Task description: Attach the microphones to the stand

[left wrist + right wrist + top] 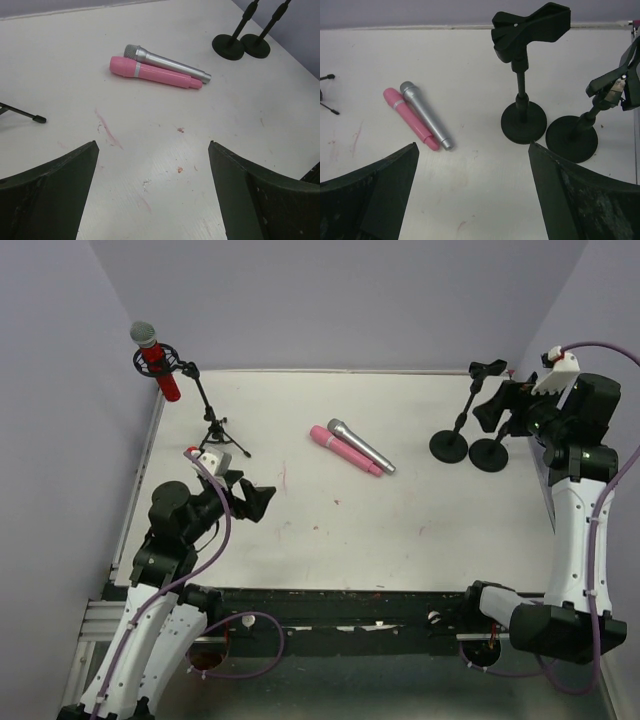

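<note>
Currently done: red microphone (155,360) seated in the clip of the tripod stand (213,425), far left of the table (400,530).
Progress: judged about one third; two microphones not yet mounted.
Pink microphone (345,451): lying flat mid-table, not gripped.
Silver-grey microphone (365,448): flat alongside the pink one, touching or nearly so.
Round-base stands (448,445): two, far right, bases just beside each other, both clips empty.
Left gripper (255,502): jaws wide, nothing held, near left, well apart from the loose pair.
Right gripper (493,408): jaws wide, nothing held, far right, near the empty stands.
</note>
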